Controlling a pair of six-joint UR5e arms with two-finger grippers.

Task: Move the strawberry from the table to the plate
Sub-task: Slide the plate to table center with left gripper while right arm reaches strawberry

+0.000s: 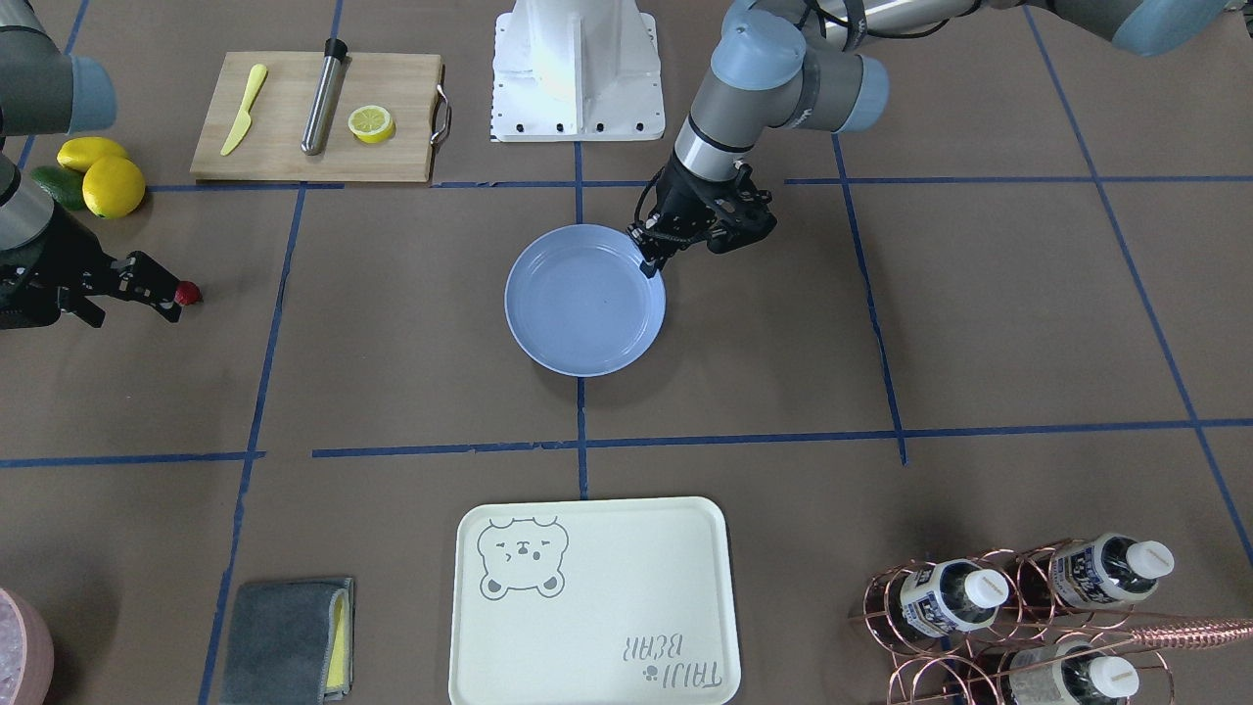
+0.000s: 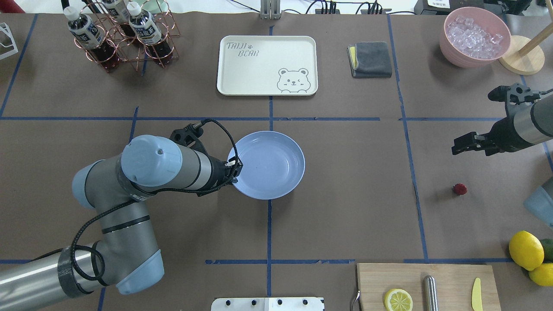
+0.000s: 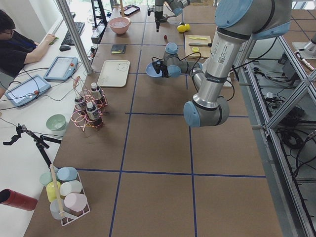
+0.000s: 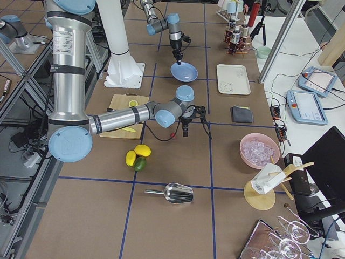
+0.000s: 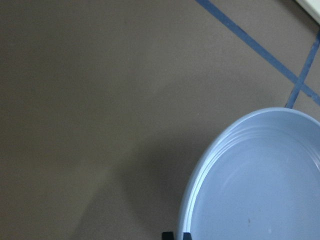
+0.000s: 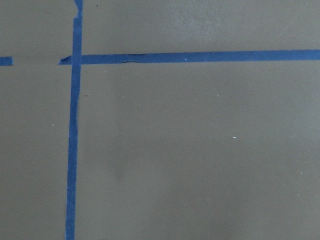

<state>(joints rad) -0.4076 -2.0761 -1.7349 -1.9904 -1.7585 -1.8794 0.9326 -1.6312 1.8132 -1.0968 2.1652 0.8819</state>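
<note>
The strawberry (image 2: 460, 188) lay on the table (image 2: 345, 216), well right of the plate (image 2: 276, 168), near the right gripper (image 2: 459, 147), which was wide open. The left gripper (image 1: 648, 264) pinched the plate's rim. A misaimed descent could send the round berry rolling away.
</note>
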